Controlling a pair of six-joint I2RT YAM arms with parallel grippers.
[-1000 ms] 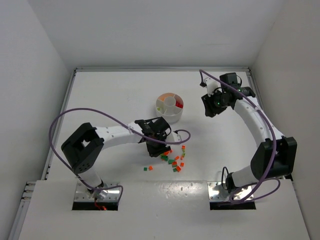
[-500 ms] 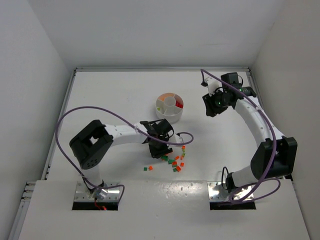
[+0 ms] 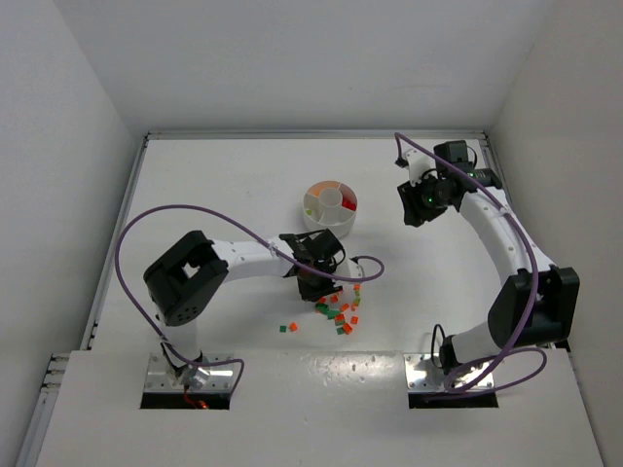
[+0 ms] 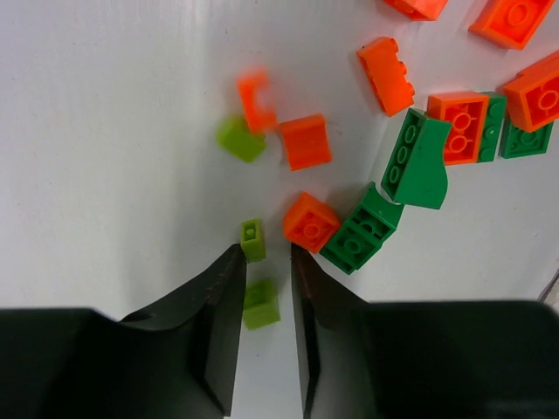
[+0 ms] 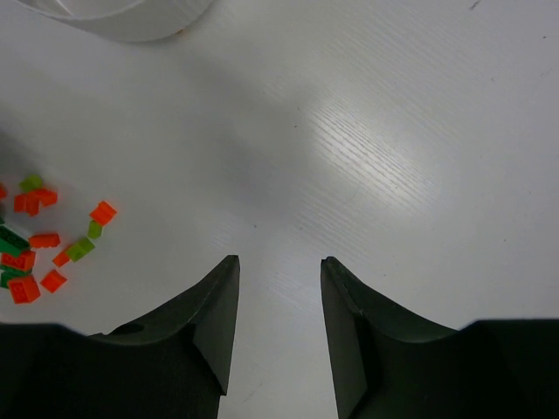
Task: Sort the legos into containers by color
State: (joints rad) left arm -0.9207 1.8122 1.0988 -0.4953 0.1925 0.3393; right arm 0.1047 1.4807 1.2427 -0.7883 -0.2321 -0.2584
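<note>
left of the left fingers (image 3: 311, 285) the surface (image 4: 105, 131) lies bare; on their right, orange and green legos (image 4: 410, 161) crowd close. these fingers stand narrowly apart astride a lime brick (image 4: 260, 304), a gap showing on its right side; a second lime brick (image 4: 252, 240) sits at the tips. the right fingers (image 3: 417, 206) hang apart over bare surface, holding nothing, with the dish (image 5: 122, 22) ahead-left.

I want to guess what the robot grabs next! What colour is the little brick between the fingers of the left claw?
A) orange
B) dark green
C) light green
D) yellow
C: in the left wrist view, a light green brick lies between the jaws of the left gripper, while the orange and dark green ones lie farther out.
</note>
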